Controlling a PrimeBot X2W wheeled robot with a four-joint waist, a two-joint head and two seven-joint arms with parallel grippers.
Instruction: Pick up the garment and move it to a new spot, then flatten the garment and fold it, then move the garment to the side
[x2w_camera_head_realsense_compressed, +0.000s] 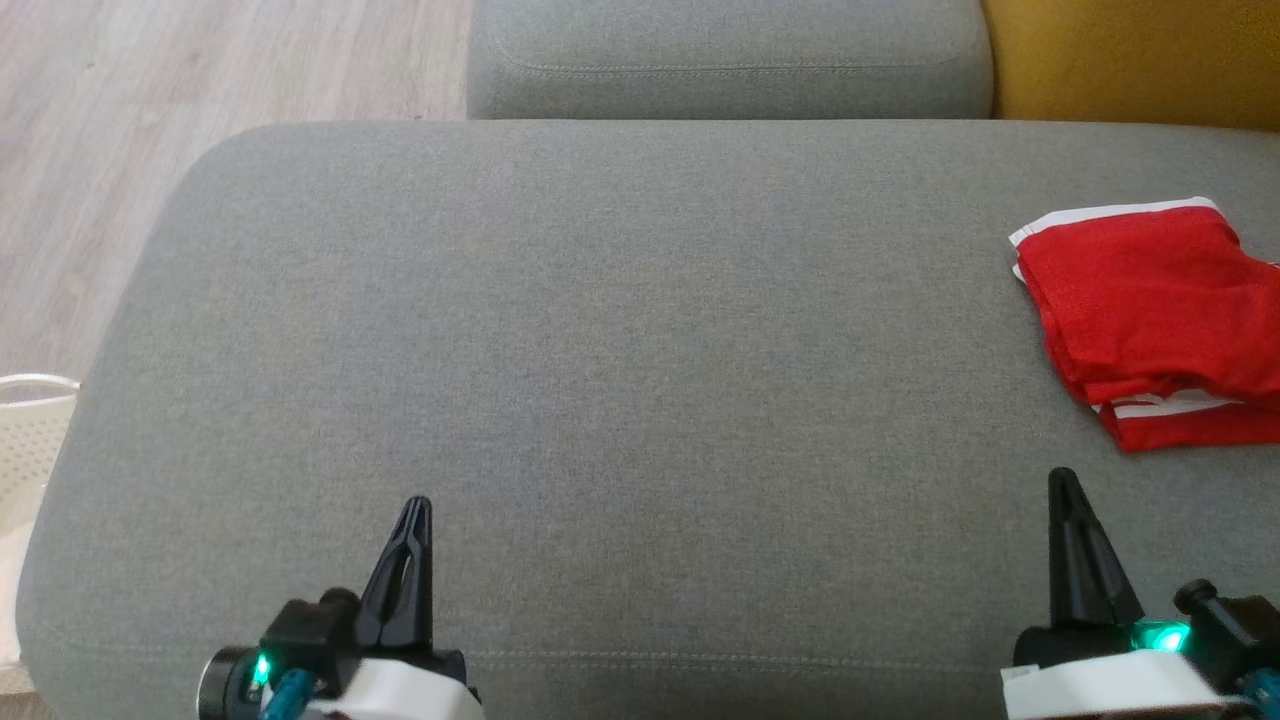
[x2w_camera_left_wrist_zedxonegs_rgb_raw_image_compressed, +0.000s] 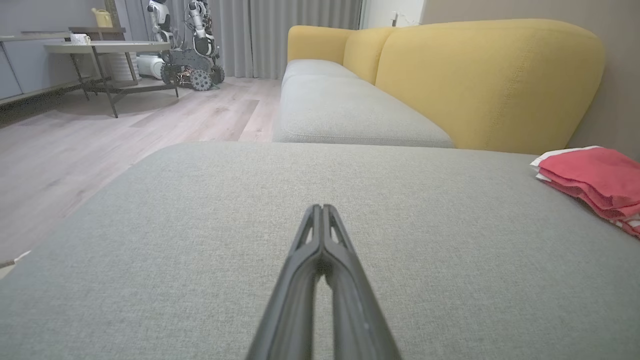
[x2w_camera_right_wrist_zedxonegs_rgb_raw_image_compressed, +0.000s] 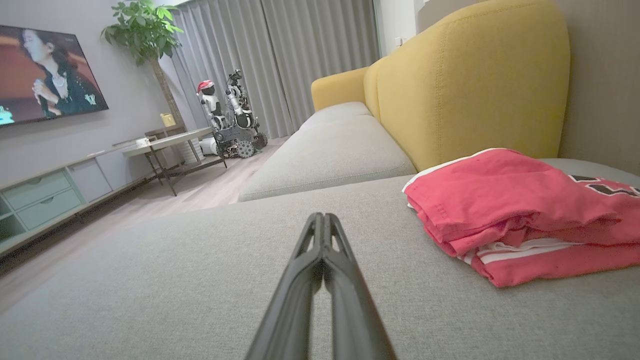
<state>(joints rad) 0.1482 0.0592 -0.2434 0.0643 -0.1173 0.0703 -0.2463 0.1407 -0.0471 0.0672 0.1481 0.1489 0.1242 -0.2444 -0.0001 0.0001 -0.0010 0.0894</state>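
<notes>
— Where's the garment?
— The red garment (x2w_camera_head_realsense_compressed: 1150, 310) lies folded at the grey cushion's (x2w_camera_head_realsense_compressed: 600, 330) right edge. The left gripper (x2w_camera_head_realsense_compressed: 418, 505) and right gripper (x2w_camera_head_realsense_compressed: 1061, 478) are both closed, empty and apart from it.
— Advice?
— It looks nearly done. Keep clear of the fold.

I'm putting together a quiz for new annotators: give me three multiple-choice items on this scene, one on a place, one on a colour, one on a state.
1. Where on the grey cushion does the folded red garment lie?
A) the robot's far right
B) the centre
C) the robot's far left

2. What colour is the sofa backrest?
A) blue
B) yellow
C) green

3. How are the left gripper and the right gripper?
A) both shut, empty
B) both wide open
C) both shut on the garment

Answers: 1 A, it lies ahead of the right gripper; 2 B, yellow rises behind the grey seats; 3 A, the fingers are pressed together, apart from the cloth.
</notes>
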